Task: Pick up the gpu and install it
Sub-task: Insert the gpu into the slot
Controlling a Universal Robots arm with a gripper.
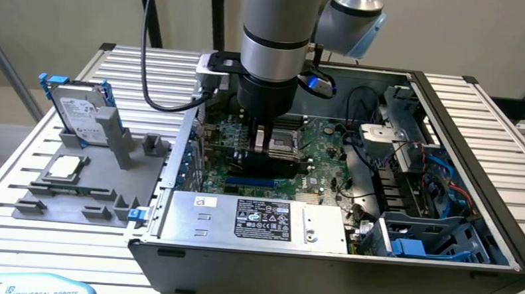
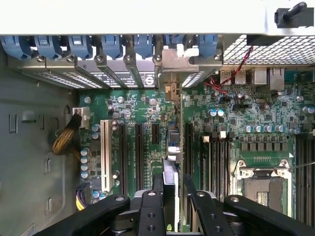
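Observation:
The gpu (image 2: 171, 147) stands on edge between my fingers, a thin card running toward the case's rear wall. Its silver end bracket (image 2: 181, 60) sits at the row of blue-clipped slot covers (image 2: 113, 46). My gripper (image 2: 172, 186) is shut on the card, one black finger (image 2: 156, 196) on each side. In the exterior view the gripper (image 1: 267, 146) reaches straight down into the open computer case (image 1: 476, 123), with the dark gpu (image 1: 271, 164) low over the green motherboard (image 1: 325, 150). The card lines up with the black expansion slots (image 2: 139, 147); whether it is seated I cannot tell.
A silver hard drive in a blue frame (image 1: 78, 112) and a small square CPU chip (image 1: 67, 167) rest on a grey fixture (image 1: 92, 196) at the exterior view's left. The power supply (image 1: 251, 218) spans the case front. Cables and drive bays (image 1: 421, 174) crowd the right side.

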